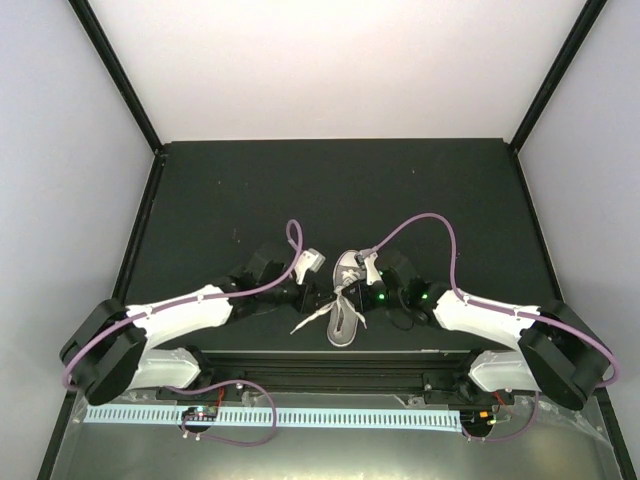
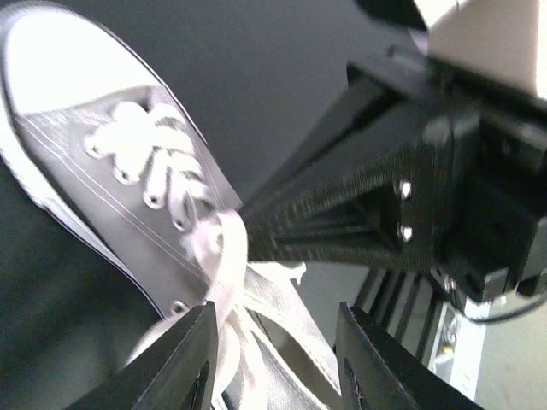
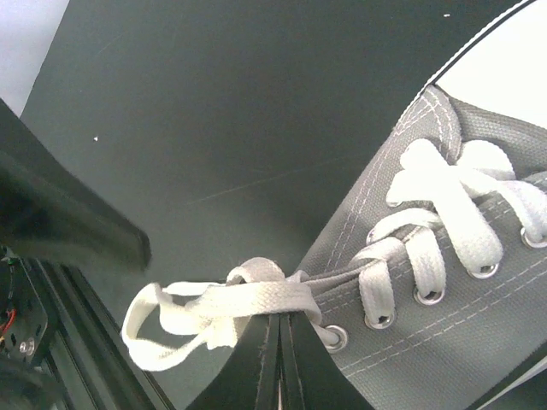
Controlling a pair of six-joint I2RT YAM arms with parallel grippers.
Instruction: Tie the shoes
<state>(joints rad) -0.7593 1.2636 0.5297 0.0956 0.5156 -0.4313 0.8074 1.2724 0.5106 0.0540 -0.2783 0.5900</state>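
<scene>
Pinching lace (image 3: 231,301), right jaws; sneaker (image 3: 479,342) toe cut off.

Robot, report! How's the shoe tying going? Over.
Right tool shut on laces. Left tool open around them. Sneaker: no bow yet. Nothing blocking.

left gripper (image 2: 275,342) fingers parted | right gripper (image 3: 279,333) pinched closed on lace (image 3: 256,299) | both arms stretched low, wrists nearly meeting at centre

I see a grey canvas sneaker (image 3: 427,282) with white laces (image 3: 444,213), a white toe cap (image 2: 68,60) and silver eyelets (image 3: 430,295). The table (image 1: 330,190) under it is matte black, and purple cables (image 1: 430,216) loop over my white arm links (image 1: 190,315).
</scene>
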